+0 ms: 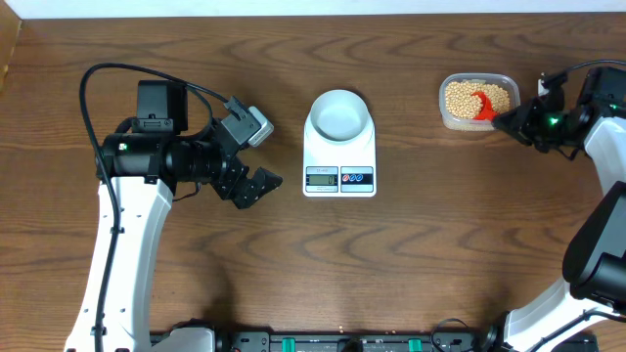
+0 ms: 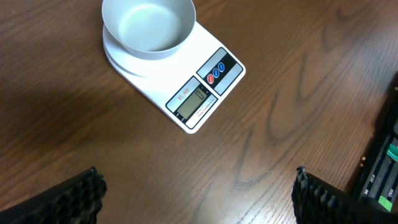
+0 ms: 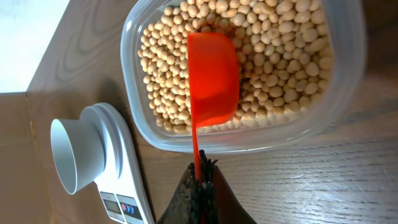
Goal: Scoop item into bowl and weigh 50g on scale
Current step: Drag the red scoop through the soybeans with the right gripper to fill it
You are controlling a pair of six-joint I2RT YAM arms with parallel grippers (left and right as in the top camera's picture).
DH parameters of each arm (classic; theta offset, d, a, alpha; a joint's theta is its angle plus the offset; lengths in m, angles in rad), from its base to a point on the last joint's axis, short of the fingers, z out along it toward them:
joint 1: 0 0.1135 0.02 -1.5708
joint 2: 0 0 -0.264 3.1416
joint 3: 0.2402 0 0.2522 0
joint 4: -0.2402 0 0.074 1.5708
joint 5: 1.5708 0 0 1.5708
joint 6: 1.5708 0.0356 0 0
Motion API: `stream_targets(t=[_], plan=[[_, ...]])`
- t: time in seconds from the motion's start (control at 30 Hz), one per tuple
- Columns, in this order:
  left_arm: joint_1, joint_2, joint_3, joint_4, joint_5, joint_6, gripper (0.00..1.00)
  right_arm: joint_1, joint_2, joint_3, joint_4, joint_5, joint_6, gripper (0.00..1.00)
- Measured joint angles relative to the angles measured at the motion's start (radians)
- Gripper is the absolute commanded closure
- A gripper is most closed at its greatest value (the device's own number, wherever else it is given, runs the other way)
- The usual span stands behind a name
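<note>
- Now, your right gripper [image 3: 200,186] is at the far right of the table [image 1: 440,244], with its fingers pinched tight on the thin handle of the orange scoop [image 3: 214,78].
- You have the cup of that scoop resting on the beans [image 3: 280,62], inside the clear plastic tub [image 3: 132,106]. The smooth orange face you see hides whether any beans are in the cup.
- Nearly all the beans you can see lie in the tub, which stands at the far right, well apart from the scale [image 1: 339,178].
- Your scale sits flat near the middle of the table, display and three round buttons turned toward the near edge. The display reads 0.
- You have the white bowl [image 1: 339,112] upright on the far part of the scale, showing its pale inside.
- Your left gripper [image 2: 199,198] hangs over bare wood just left of the scale, toward its near end. Its fingers are spread as wide as they go, with nothing between them.
- From the left wrist view, you see the bowl and scale ahead of those fingers, not touching them.
</note>
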Motion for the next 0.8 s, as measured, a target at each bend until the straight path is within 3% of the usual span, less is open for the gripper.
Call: stream_targets(t=[0.8], plan=[[0.000,0.000,0.000,0.000,0.000,0.000,0.02,0.032,0.011,0.000,0.031,0.050,-0.010,0.99]])
